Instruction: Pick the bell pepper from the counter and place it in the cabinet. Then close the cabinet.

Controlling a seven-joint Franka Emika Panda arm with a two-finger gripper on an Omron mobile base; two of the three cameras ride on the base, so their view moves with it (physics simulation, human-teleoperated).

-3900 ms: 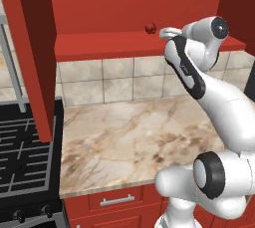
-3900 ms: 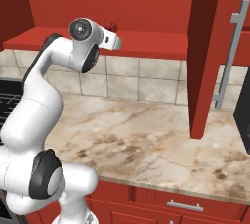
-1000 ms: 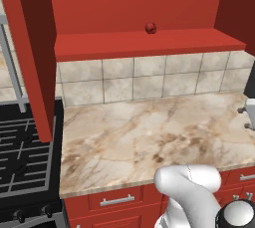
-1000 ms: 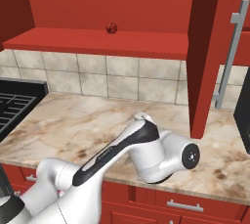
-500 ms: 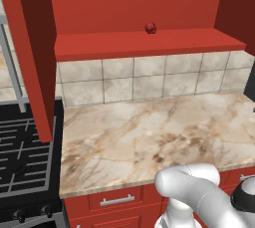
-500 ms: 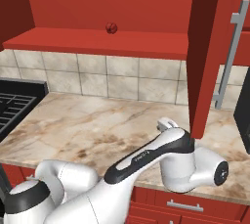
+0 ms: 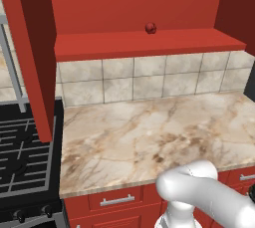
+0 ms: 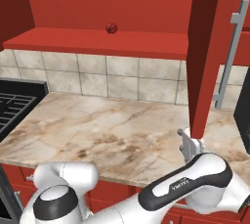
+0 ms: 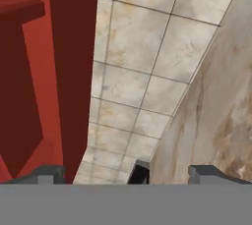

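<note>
The small dark-red, glossy, roundish bell pepper (image 7: 150,27) sits on the red inside shelf (image 7: 149,43) of the large red wall cabinet (image 8: 97,3), near the back panel and well apart from both doors; in the right base view it appears at (image 8: 111,28). Judge the placing step as done and the closing step as the one in hand. Below the shelf runs the beige tiled backsplash (image 7: 149,80), and below that the beige marble-patterned counter (image 7: 149,137) with brown veining, bare of the pepper. The right-hand panelled door (image 8: 210,52) stands swung out over the counter, its long vertical silver bar handle (image 8: 228,59) on the far face; the left-hand door (image 7: 35,48) likewise stands open beside the black gas stove (image 7: 25,157). Your two-finger gripper (image 8: 188,142) hangs just beneath the lower edge of the right-hand door, its jaws spread wide and holding nothing; in the hand view the dark fingertips (image 9: 49,174) frame the door's edge (image 9: 74,71) and the tiles. To close well, you should bring the hand to the door's outer face, not its edge, and push along the hinge arc with a flat, steady contact. Keep the fingers clear of the handle and of the shelf front, and then do the same for the left-hand door.
</note>
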